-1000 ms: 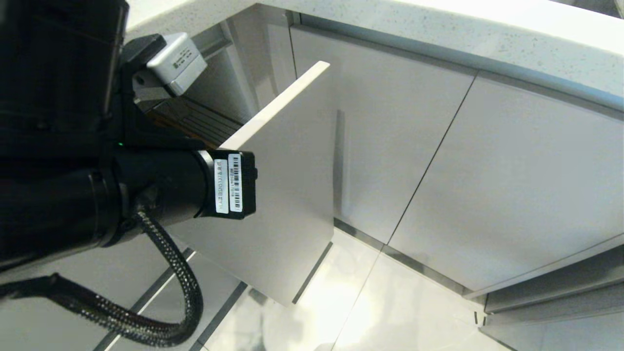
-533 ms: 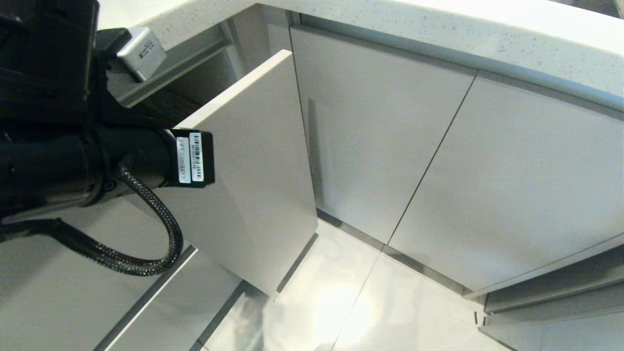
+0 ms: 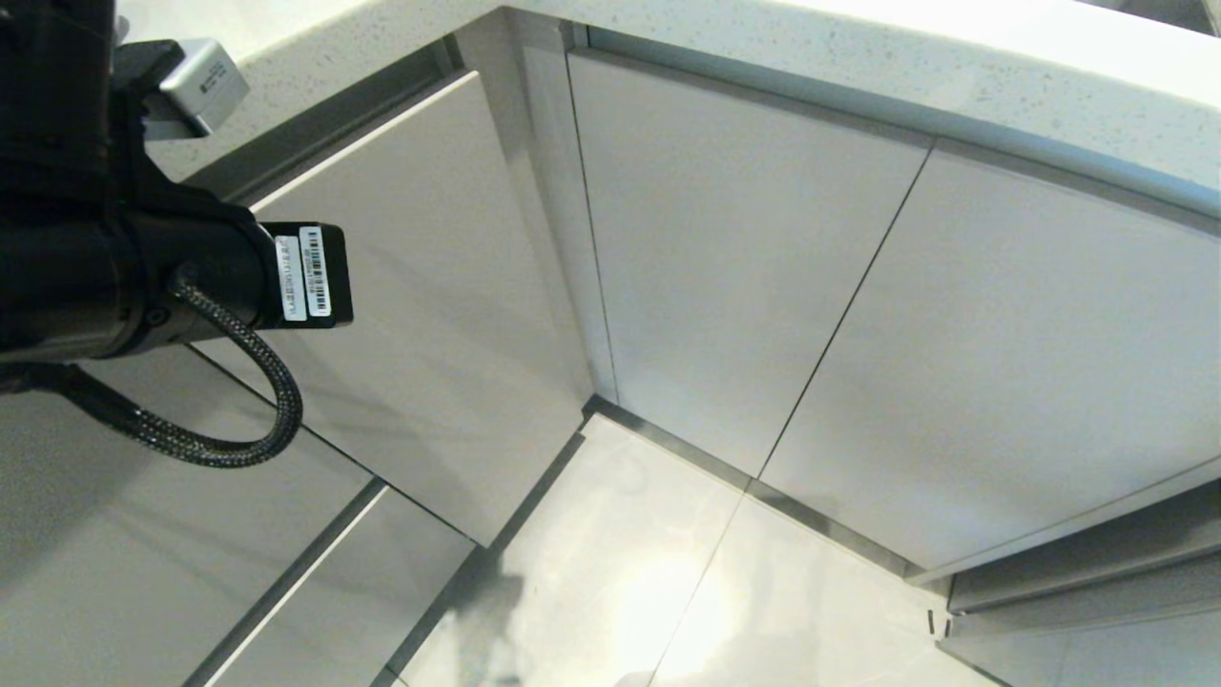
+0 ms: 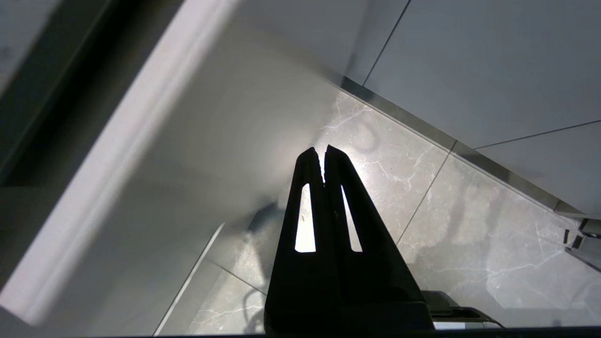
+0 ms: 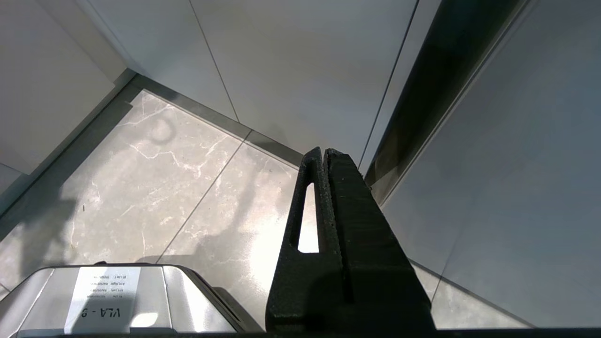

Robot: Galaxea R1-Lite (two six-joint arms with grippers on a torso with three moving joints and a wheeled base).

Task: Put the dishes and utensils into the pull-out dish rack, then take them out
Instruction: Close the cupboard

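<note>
Of the pull-out dish rack only the grey front panel (image 3: 420,286) shows. It sits about level with the neighbouring cabinet fronts, with a dark slot under the counter above it. The wire basket, dishes and utensils are hidden. My left arm (image 3: 191,286) reaches in from the left, in front of that panel. In the left wrist view my left gripper (image 4: 324,151) is shut and empty, its fingers close beside the panel's face (image 4: 211,131); contact cannot be seen. My right gripper (image 5: 325,152) hangs shut and empty over the floor by a cabinet front.
A white speckled countertop (image 3: 858,67) runs over the flat grey cabinet doors (image 3: 763,286), which meet at an inside corner. Glossy marble floor tiles (image 3: 668,592) lie below. A silver part of the robot (image 5: 108,295) shows in the right wrist view.
The rack's front panel has slid back from well pulled out to in line with the cabinets. Its inside no longer shows. My left arm has swung leftward along with it.
</note>
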